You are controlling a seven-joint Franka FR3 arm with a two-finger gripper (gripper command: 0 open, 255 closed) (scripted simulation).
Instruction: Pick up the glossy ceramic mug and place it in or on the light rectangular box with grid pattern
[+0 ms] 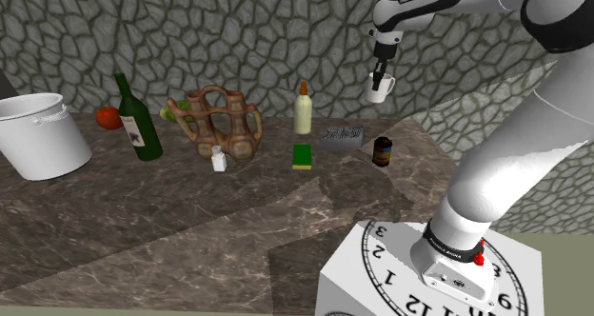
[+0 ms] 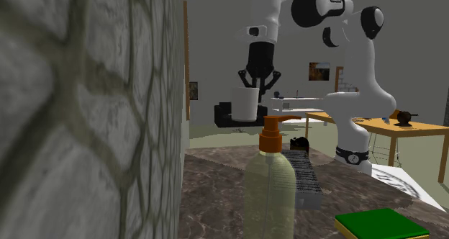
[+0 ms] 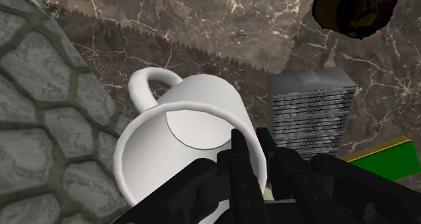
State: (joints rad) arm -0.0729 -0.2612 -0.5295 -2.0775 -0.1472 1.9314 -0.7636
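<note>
Marble counter (image 1: 190, 219) holds bucket (image 1: 40, 133), wine bottle (image 1: 139, 124), basket (image 1: 217, 122), pump bottle (image 1: 303, 109), grid box (image 1: 343, 136), jar (image 1: 383, 152).

The brown marble countertop (image 1: 143, 228) carries a white bucket (image 1: 38, 133), a dark green wine bottle (image 1: 138, 119), a small white shaker (image 1: 219, 158), an orange-topped pale pump bottle (image 1: 303, 114), a flat green block (image 1: 303, 156) and a dark jar (image 1: 382, 152).

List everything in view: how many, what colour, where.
mug: one, white, held aloft near stone wall
grid box: one, grey, on counter
pump bottle: one, pale yellow, by the wall
block: one, green, before pump bottle
jar: one, dark, beside grid box
wine bottle: one, green, shoulder view's left
fruit: one, red, beside wine bottle
bucket: one, white, far left
woven holder: one, brown, counter middle
shaker: one, white, before woven holder
pincer: one, black, shut on mug
arm: one, white, on its stand
</note>
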